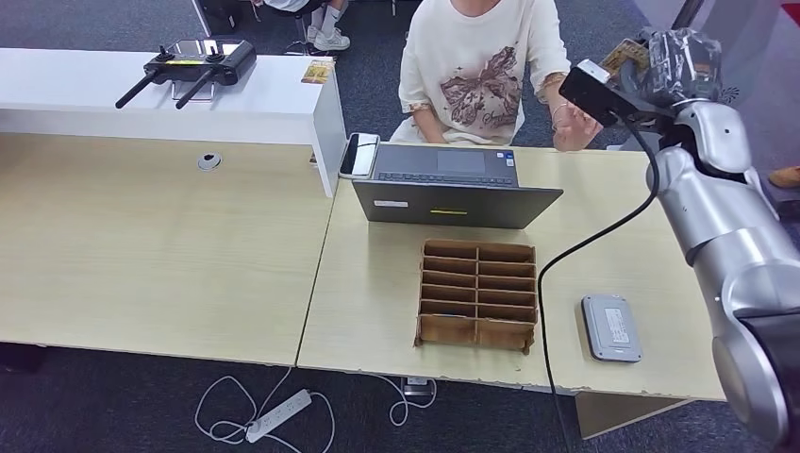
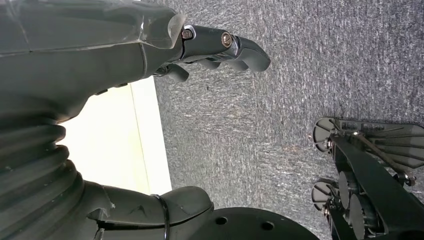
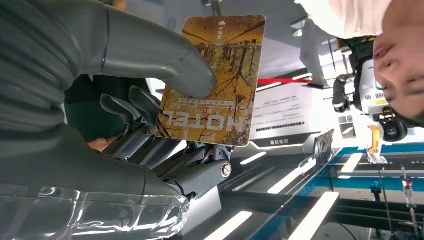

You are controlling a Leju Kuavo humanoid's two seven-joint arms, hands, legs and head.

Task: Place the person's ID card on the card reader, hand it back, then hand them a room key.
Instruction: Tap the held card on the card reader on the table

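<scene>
So the room key (image 3: 212, 80), a yellowish card with HOTEL printed on it, is pinched in the right hand (image 3: 165, 125), thumb on the face and the darker fingers behind it. In the head view the right hand (image 1: 660, 66) is raised at the far right of the surface (image 1: 160, 245), just beside the person's hand (image 1: 571, 127), which is lifted toward it. Looks to me like the last step, the key handover.

To do it well, I'd say keep the card's free long edge pointed at the person so there's bare card to grab, hold the pinch firm until their fingers are actually on it, then let the thumb off slowly. Letting go early is the risk, since the card would drop past the edge of the surface.

The left hand (image 2: 220, 47) hangs down over the carpet with its fingers open and nothing in them.

Count-wise: one room key in the hand, one person (image 1: 476, 71) seated across, one laptop (image 1: 453, 189), one phone (image 1: 358, 154) beside it, one cardboard divider box (image 1: 478, 293), one grey card reader (image 1: 610, 327) near the front right. I can't spot the ID card anywhere.
</scene>
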